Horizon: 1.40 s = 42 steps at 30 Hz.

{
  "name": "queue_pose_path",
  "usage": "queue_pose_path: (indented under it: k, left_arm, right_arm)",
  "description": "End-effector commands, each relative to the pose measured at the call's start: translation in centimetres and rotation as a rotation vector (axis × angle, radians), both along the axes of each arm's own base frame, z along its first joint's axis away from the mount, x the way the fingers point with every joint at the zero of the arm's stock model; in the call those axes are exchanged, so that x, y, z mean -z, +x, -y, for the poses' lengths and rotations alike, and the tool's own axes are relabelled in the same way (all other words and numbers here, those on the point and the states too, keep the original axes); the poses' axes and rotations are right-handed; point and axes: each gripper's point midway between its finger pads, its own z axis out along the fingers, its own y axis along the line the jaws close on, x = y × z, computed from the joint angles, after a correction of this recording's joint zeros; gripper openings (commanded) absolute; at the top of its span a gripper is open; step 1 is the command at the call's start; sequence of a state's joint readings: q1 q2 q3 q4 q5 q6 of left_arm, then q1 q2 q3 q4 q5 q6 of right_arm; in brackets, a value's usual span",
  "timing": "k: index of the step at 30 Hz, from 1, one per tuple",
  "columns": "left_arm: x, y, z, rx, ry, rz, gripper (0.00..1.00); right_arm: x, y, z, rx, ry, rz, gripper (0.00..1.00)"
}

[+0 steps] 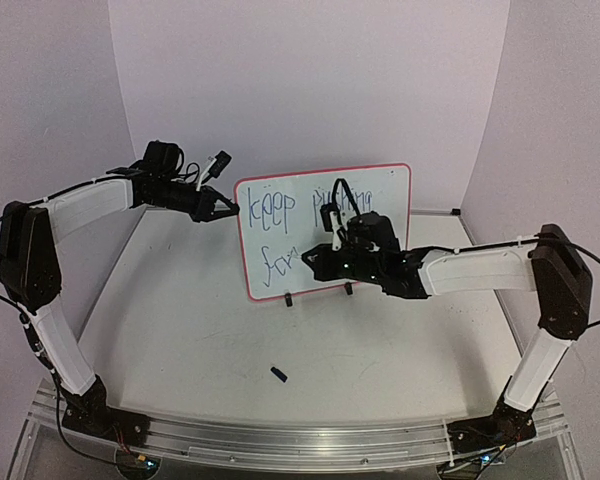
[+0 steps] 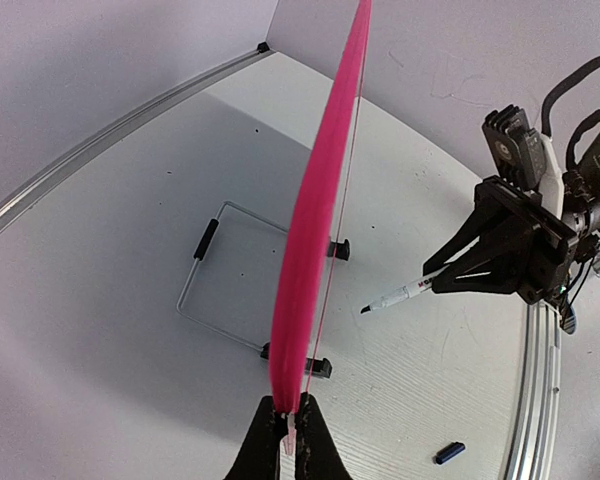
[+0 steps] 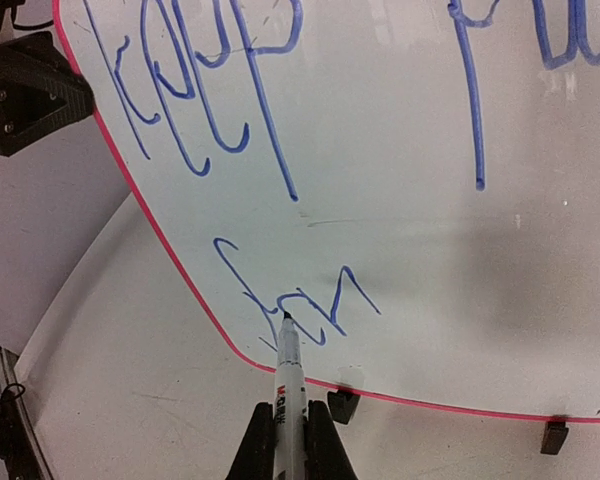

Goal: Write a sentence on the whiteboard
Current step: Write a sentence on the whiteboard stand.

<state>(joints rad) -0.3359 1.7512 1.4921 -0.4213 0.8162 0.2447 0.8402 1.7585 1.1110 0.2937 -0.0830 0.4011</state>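
The whiteboard [image 1: 310, 215] stands upright on two black clip feet at the table's back. Its blue lettering [image 1: 272, 208] reads "keep" and part of a second word on the top line, with "for" [image 3: 290, 295] on the lower line. My left gripper [image 1: 223, 208] is shut on the board's left red-pink rim [image 2: 315, 220], seen edge-on in the left wrist view. My right gripper [image 3: 288, 440] is shut on a white marker [image 3: 288, 370] whose tip sits at the "for" strokes; whether it touches the board I cannot tell. In the top view the right gripper [image 1: 315, 260] hides part of the lettering.
A small dark blue marker cap [image 1: 278, 374] lies on the table in front of the board, also in the left wrist view [image 2: 448, 452]. A wire stand [image 2: 215, 285] props the board from behind. Walls close the table at back and sides.
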Motion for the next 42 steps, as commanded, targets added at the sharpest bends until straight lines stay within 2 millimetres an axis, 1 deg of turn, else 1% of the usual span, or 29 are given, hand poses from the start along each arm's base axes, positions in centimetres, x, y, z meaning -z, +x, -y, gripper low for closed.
queue_pose_path:
  k: [1, 7, 17, 23, 28, 31, 35, 42]
  left_arm:
    - [0.0, -1.3, 0.4, 0.021, 0.027, -0.023, 0.00]
    - [0.2, -1.3, 0.4, 0.022, 0.028, -0.024, 0.00]
    - [0.2, -1.3, 0.5, 0.021, 0.029, -0.024, 0.00]
    - [0.2, -1.3, 0.4, 0.020, 0.030, -0.024, 0.00]
    - [0.2, -1.3, 0.4, 0.020, 0.030, -0.024, 0.00]
    - [0.1, -1.3, 0.4, 0.020, 0.030, -0.023, 0.00]
    - [0.1, -1.3, 0.4, 0.020, 0.029, -0.022, 0.00]
    - [0.1, -1.3, 0.4, 0.021, 0.030, -0.023, 0.00]
  right_arm:
    - [-0.4, 0.8, -1.2, -0.012, 0.015, 0.003, 0.00]
    - [0.0, 1.7, -1.8, 0.009, 0.004, -0.003, 0.00]
    - [1.0, 2.7, -1.7, 0.052, -0.031, -0.014, 0.00]
    - [1.6, 2.7, -1.7, 0.054, -0.041, -0.028, 0.00]
    - [2.2, 2.4, -1.0, 0.070, -0.054, -0.042, 0.00]
    - [3.0, 2.2, -0.7, 0.074, -0.066, -0.057, 0.00]
    - [3.8, 2.1, -0.8, 0.068, -0.074, -0.072, 0.00]
    - [4.5, 2.3, -1.1, 0.064, -0.087, -0.083, 0.00]
